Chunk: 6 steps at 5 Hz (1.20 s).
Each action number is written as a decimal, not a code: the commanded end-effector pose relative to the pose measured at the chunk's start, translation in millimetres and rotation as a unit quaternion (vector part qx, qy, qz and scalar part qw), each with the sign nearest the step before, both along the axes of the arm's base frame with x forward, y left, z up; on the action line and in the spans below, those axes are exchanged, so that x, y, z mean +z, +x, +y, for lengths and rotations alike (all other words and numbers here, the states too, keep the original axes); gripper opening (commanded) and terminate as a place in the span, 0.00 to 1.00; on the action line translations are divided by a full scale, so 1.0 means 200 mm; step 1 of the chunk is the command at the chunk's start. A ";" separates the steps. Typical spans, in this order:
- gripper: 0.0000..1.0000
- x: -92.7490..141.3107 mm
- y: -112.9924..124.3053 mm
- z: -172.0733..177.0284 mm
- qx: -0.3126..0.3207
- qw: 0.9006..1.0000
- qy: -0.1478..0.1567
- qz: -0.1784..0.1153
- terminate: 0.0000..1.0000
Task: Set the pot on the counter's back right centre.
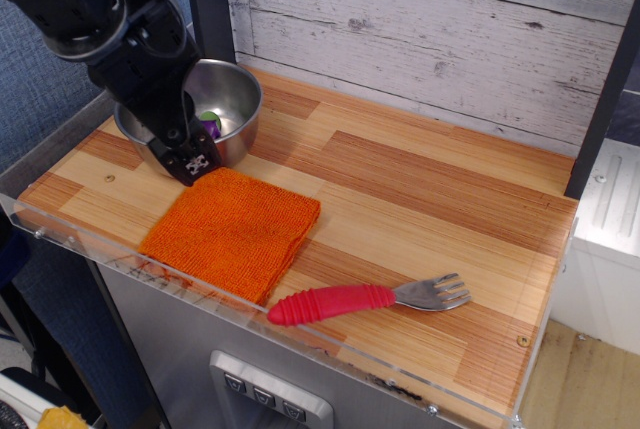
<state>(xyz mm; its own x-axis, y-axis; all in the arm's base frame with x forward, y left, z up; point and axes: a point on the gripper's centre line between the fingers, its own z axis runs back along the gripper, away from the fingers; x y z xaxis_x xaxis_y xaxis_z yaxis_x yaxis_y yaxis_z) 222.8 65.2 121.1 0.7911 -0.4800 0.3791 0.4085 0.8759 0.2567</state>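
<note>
The shiny steel pot [232,99] stands at the counter's back left, with a small purple toy eggplant [210,123] inside it. My gripper [188,162] reaches down from the upper left and covers the pot's near rim. Its fingertips [197,163] end just above the back corner of the orange cloth. I cannot tell whether the two fingers pinch the pot's rim, since the arm hides the contact. The wooden counter [430,179] is bare at its back right.
An orange folded cloth [232,233] lies at the front left. A fork with a red handle [368,298] lies near the front edge. A clear acrylic rim [300,334] runs round the counter, and the whitewashed plank wall [430,39] stands behind it.
</note>
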 end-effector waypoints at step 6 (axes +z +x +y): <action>1.00 0.00 0.40 0.28 0.019 0.999 0.034 0.027 0.00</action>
<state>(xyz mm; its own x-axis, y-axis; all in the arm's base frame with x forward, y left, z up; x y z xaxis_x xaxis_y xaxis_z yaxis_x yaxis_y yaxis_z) 300.0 117.7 104.3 0.8459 -0.4547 0.2789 0.3917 0.8844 0.2538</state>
